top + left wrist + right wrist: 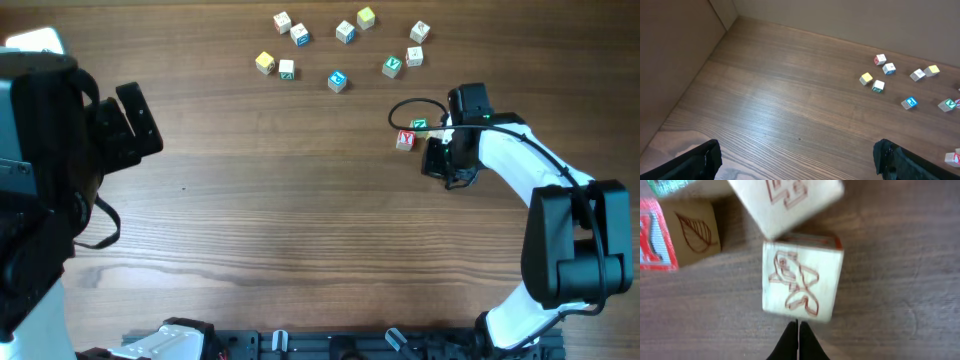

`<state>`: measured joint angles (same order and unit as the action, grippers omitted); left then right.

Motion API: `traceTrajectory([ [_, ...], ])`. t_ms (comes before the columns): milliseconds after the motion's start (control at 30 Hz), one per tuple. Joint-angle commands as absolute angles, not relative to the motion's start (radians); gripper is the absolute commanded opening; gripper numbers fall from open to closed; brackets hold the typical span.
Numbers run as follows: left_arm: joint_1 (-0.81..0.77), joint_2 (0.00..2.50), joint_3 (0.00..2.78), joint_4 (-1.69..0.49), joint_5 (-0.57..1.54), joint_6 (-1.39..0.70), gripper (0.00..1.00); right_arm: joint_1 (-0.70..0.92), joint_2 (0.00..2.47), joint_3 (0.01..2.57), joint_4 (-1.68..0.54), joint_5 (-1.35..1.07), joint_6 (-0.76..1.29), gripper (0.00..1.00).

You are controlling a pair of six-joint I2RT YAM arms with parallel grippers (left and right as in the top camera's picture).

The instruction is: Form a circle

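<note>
A tight cluster of small letter cubes lies at my right gripper point(432, 145): a red-sided cube point(405, 140), a green-printed one point(418, 126), and others hidden under the gripper, so I cannot tell whether they make a circle. The right wrist view shows my shut fingertips point(798, 325) touching the near edge of a pale cube with red print point(801, 282). Another pale cube point(790, 200) sits just beyond it. A red-sided cube with a leaf drawing point(685, 232) is at the left. My left gripper point(140, 120) point(797, 160) hangs wide open and empty at the far left.
Several loose letter cubes lie scattered in an arc at the back of the wooden table, among them a yellow one point(264, 63), a blue-printed one point(337, 81) and a green-printed one point(392, 67). The left wrist view shows them too, such as the yellow cube point(866, 78).
</note>
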<state>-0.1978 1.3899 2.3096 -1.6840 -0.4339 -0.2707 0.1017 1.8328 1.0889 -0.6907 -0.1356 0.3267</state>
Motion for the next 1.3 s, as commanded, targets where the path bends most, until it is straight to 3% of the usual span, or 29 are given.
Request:
traceTrajectory([
  [0, -0.193, 1.390, 2.309, -1.684, -0.447, -0.269, 1.00, 0.104, 1.845, 1.105, -0.739, -0.187, 0.309, 0.04],
  [200, -0.193, 1.390, 2.309, -1.684, -0.447, -0.269, 1.00, 0.104, 1.779, 1.164, -0.808, -0.144, 0.311, 0.05],
  [333, -0.193, 1.390, 2.309, -1.684, -0.447, -0.269, 1.00, 0.104, 1.725, 1.179, -0.825, 0.096, 0.453, 0.04],
  [500, -0.193, 1.390, 2.309, -1.684, -0.447, -0.269, 1.00, 0.103, 1.732, 1.176, -0.820, 0.194, 0.448, 0.04],
  [1267, -0.193, 1.390, 2.309, -1.684, -0.447, -0.269, 1.00, 0.064, 1.881, 1.153, -0.742, 0.050, 0.471, 0.04],
])
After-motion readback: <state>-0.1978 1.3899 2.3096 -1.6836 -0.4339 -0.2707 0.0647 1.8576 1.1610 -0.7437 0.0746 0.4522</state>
